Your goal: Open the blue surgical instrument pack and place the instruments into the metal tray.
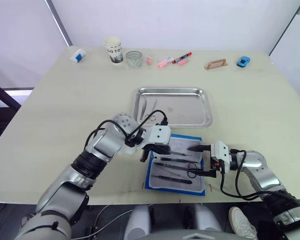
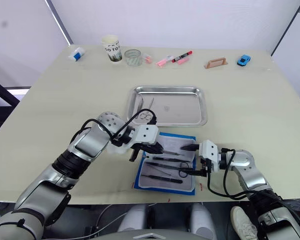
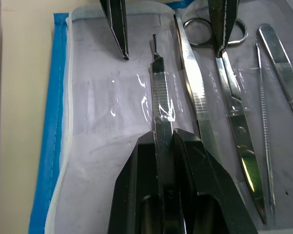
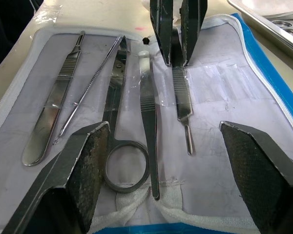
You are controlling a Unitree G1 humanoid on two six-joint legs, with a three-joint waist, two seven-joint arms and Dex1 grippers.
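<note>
Blue surgical instrument pack (image 1: 176, 164), unzipped flat at the desk's (image 1: 65, 115) near edge, just before the metal tray (image 1: 173, 106).
Left gripper (image 3: 162, 141) pinches a scalpel handle (image 3: 160, 97) among the instruments (image 4: 112, 97); right gripper (image 4: 161, 146) hovers, fingers spread wide.

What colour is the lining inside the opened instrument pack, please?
Pale grey-white lining, seen best in the right wrist view.

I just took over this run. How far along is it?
Done: the pack lies open, and a couple of instruments are in the tray. In hand: the left gripper is shut on a scalpel handle still lying in the pack. The right gripper is open over the pack. Left: about five tools, including the scissors.
</note>
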